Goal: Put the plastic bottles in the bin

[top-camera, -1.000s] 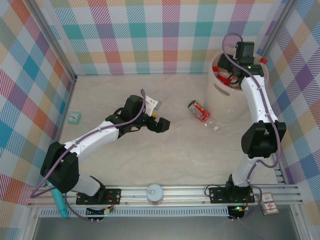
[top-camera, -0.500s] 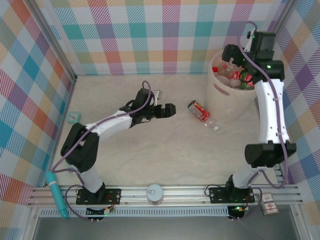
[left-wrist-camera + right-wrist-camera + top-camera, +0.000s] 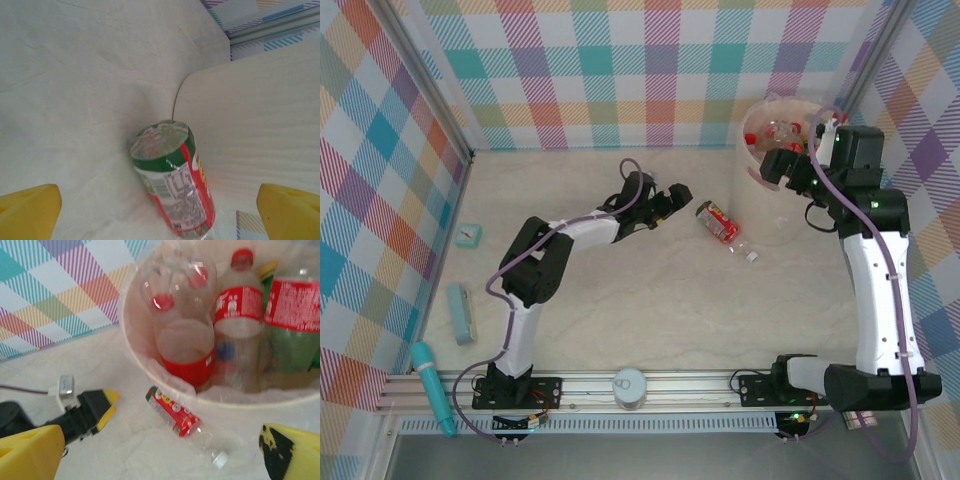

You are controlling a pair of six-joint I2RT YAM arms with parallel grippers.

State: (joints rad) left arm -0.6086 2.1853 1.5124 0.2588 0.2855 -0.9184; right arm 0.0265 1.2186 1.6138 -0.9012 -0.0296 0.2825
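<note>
Top view, left gripper (image 3: 672, 197): jaws apart and empty, low over the table (image 3: 620, 300), pointing at the loose bottle (image 3: 717, 222) and stopping just short of it.
Top view, loose bottle: lies on its side on the table, red label, white cap toward the near right, just beside the left of the bin (image 3: 752, 178).
Top view, right gripper (image 3: 782, 165): at the bin's near rim; its spread is hard to judge from here.
Top view, bin: in the far right corner, with several stored bottles (image 3: 782, 130) inside.
Top view, near rail: a round can top (image 3: 629, 384) at the middle and a teal stick (image 3: 432, 392) at the left end.
Left wrist view, left gripper (image 3: 159, 212): yellow fingertips (image 3: 27, 210) at both edges of the view, spread wide, gripping nothing.
Left wrist view, loose bottle (image 3: 175, 185): base toward the camera, green and red label, with the bin (image 3: 250, 115) wall just to its right.
Right wrist view, right gripper (image 3: 160, 452): spread wide and empty, above the table in front of the bin (image 3: 131, 335).
Right wrist view, stored bottles (image 3: 237, 335): at least three with red labels, standing in the bin.
Right wrist view, loose bottle (image 3: 172, 412): on the table below the rim; the left gripper (image 3: 102, 407) is to its left, not touching.
</note>
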